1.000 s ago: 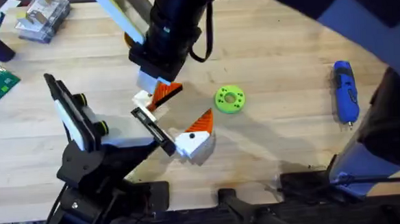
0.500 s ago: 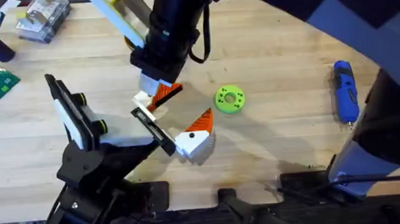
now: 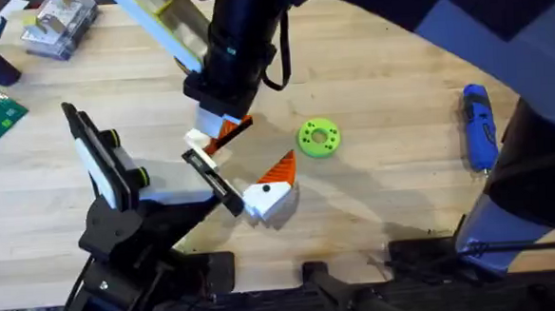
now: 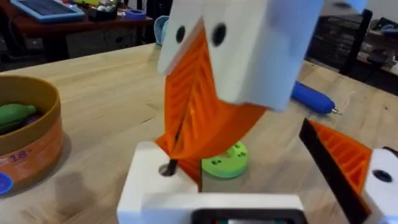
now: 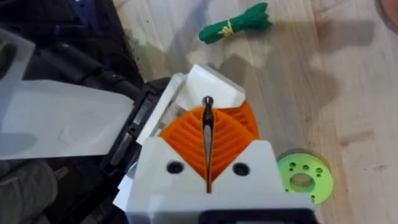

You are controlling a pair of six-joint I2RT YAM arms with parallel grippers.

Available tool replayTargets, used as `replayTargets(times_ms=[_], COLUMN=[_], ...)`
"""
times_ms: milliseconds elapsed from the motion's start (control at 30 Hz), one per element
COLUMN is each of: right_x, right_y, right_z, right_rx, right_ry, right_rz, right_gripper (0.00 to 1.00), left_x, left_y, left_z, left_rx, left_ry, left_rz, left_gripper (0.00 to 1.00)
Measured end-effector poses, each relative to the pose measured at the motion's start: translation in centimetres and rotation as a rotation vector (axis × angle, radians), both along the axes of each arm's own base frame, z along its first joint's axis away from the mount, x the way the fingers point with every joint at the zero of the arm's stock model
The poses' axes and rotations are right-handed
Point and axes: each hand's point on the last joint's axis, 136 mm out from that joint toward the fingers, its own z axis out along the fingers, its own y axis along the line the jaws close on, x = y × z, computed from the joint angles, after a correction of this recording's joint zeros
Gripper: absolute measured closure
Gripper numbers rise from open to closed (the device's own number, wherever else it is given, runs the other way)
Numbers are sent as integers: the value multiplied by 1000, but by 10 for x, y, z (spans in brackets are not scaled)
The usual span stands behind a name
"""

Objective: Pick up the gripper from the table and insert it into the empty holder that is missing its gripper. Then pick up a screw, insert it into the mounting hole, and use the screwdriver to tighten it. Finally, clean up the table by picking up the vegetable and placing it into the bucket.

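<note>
The right arm reaches across the middle. The right gripper [image 3: 229, 129] points down, its orange pads pinching 1 thin dark screw [image 5: 207, 104]. Directly below these jaws is the gripper [image 4: 155, 186], at the end of the holder [image 3: 212, 181]. The left gripper [image 3: 245, 165] is spread wide. Beside the right jaws lies 1 green disc [image 3: 318, 138], and well apart from them 1 screwdriver [image 3: 479, 126].

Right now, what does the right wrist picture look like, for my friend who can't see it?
Two white fingers with orange ribbed pads are pressed together around a thin dark screw, held over a white block on a black holder. A green bundle of vegetable and a green disc lie on the wooden table.
</note>
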Motion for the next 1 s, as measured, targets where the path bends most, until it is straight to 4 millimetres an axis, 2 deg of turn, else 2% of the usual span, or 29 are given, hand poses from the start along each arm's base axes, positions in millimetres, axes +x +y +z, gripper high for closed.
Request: replayTargets(times_ms=[467, 767, 1000], right_x=[4, 9, 7], right_y=[0, 12, 13], right_z=[-2, -2, -2], right_rx=[-6, 28, 26], right_ry=[-24, -51, -53], right_rz=[6, 16, 20], right_gripper=[995, 995, 995], left_x=[1, 1, 1], left_y=[0, 1, 1], left_z=[0, 0, 0], left_rx=[0, -1, -2], left_ry=[2, 3, 5], left_rz=[4, 5, 5], left_gripper=[8, 8, 8])
